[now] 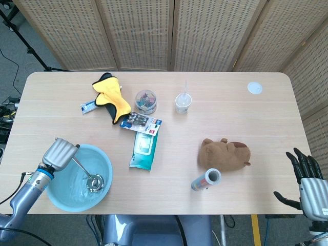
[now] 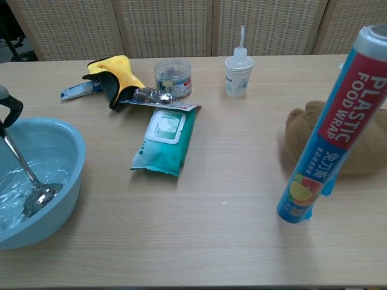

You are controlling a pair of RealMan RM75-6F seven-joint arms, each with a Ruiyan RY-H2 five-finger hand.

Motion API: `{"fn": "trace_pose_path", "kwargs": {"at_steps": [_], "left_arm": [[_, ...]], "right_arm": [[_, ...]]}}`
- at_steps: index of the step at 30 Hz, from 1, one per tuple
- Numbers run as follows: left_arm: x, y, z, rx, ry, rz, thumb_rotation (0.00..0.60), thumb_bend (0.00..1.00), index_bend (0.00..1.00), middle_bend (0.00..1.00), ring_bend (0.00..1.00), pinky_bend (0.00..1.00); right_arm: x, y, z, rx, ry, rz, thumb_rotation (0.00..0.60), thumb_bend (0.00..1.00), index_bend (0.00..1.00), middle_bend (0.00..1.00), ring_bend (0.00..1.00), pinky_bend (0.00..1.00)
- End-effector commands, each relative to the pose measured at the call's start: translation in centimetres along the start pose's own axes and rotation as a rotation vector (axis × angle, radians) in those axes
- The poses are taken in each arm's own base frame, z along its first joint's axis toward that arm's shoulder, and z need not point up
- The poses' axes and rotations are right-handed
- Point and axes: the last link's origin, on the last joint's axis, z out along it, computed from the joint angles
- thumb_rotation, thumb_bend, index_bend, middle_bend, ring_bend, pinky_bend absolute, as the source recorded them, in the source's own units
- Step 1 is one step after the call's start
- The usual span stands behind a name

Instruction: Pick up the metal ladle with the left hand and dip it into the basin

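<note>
A light blue basin point(image 1: 103, 159) point(image 2: 74, 156) with water stands at the table's front left corner. My left hand point(image 1: 60, 152) point(image 2: 7, 109) hovers over the basin's left rim and grips the handle of the metal ladle point(image 1: 89, 177) point(image 2: 33, 193). The ladle slants down into the basin, its bowl sitting in rippling water. My right hand point(image 1: 307, 184) hangs off the table's front right corner, fingers spread, holding nothing.
A teal wipes pack point(image 1: 143, 148), a blister pack point(image 1: 140, 122), a yellow cloth point(image 1: 111, 97), a round jar point(image 1: 146, 101) and a small nozzle bottle point(image 1: 183, 102) lie mid-table. A brown plush toy point(image 1: 224, 154) and a plastic wrap roll point(image 1: 206, 180) point(image 2: 331, 127) sit to the right.
</note>
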Motion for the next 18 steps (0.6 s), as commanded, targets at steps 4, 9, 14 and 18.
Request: {"fn": "trace_pose_path", "kwargs": {"at_steps": [4, 9, 14, 18], "left_arm": [[0.2, -1.2, -0.1, 0.024, 0.091, -0.086, 0.6, 0.63, 0.82, 0.96, 0.97, 0.95], [0.4, -2.3, -0.8, 0.028, 0.122, -0.145, 0.6, 0.63, 0.82, 0.96, 0.97, 0.95], [0.9, -3.2, -1.7, 0.024, 0.14, -0.16, 0.6, 0.63, 0.82, 0.96, 0.97, 0.95], [1.6, -4.0, -2.7, 0.031, 0.16, -0.154, 0.6, 0.63, 0.82, 0.96, 0.97, 0.95]], "right_arm": [[0.0, 0.0, 0.0, -0.001, 0.0, -0.001, 0.6, 0.0, 0.0, 0.0, 0.0, 0.0], [-0.2, -0.1, 0.0, 0.004, -0.008, -0.004, 0.6, 0.0, 0.0, 0.0, 0.0, 0.0], [-0.4, -0.2, -0.1, 0.007, -0.01, -0.005, 0.6, 0.0, 0.0, 0.0, 0.0, 0.0], [-0.4, -0.4, -0.2, 0.011, -0.009, -0.008, 0.6, 0.0, 0.0, 0.0, 0.0, 0.0]]}}
